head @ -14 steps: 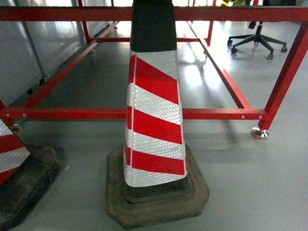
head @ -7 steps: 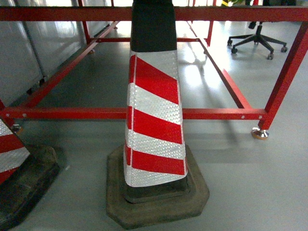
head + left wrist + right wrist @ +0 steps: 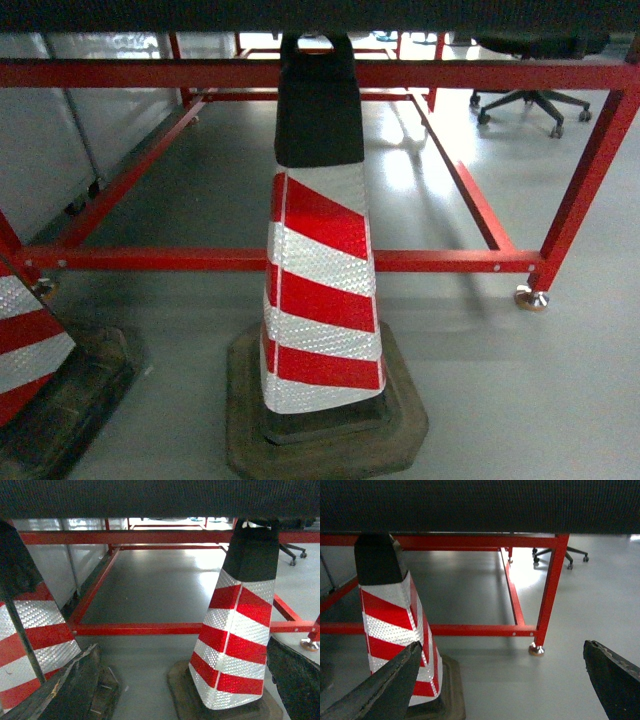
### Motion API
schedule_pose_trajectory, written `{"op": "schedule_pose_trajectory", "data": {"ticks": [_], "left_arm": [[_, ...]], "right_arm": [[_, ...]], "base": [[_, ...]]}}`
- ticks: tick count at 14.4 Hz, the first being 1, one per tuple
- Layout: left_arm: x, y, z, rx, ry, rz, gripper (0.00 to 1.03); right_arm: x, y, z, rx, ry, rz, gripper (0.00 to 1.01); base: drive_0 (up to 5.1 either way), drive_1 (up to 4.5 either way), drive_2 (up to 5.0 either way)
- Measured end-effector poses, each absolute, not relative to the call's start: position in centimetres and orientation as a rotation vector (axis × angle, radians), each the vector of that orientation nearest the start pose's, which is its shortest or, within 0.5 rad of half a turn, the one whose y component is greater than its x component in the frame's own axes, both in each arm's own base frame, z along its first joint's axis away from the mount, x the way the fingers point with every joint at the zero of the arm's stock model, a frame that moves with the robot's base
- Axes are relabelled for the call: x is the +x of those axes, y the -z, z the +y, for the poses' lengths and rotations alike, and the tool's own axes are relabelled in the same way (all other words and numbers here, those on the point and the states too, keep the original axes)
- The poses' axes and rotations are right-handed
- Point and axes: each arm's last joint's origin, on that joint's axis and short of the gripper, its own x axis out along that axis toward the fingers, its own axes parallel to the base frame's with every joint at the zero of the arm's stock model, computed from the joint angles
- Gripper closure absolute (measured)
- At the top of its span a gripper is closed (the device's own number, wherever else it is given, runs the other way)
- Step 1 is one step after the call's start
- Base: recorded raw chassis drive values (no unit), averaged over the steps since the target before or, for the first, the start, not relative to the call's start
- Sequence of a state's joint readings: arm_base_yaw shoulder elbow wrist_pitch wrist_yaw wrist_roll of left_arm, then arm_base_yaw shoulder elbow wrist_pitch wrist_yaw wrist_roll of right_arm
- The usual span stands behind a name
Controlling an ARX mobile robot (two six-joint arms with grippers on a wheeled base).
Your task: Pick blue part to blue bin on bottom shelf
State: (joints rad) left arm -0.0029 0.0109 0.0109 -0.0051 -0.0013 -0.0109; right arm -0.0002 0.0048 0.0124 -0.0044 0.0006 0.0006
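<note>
Striped traffic cone [image 3: 320, 290] seen before a red frame [image 3: 300, 260] on grey floor, right gripper [image 3: 502, 680] spread wide, left gripper [image 3: 185, 680] likewise parted, nothing held

Two striped traffic cones [image 3: 320, 290] [image 3: 25, 345] standing; one red frame [image 3: 300, 260] showing; one office chair [image 3: 530, 100] sitting behind.

Daylight from the back glares white off the grey floor [image 3: 420, 160]; cone [image 3: 320, 290] stripes sparkle. Foreground dim, finger [image 3: 615, 680] edges soft, prob. out of focus; head view slightly grainy.
</note>
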Motion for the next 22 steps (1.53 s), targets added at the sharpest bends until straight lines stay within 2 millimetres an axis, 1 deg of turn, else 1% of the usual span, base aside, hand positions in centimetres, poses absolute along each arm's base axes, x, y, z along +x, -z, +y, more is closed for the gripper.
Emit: {"op": "schedule_pose_trajectory", "data": {"ticks": [22], "left_arm": [[9.77,-16.60,-0.03,0.001,0.002,0.004,0.05]], "right_arm": [[9.72,-16.69,0.00,0.001,0.000,-0.002,0.03]], "base": [[0.0,0.00,0.0]]}}
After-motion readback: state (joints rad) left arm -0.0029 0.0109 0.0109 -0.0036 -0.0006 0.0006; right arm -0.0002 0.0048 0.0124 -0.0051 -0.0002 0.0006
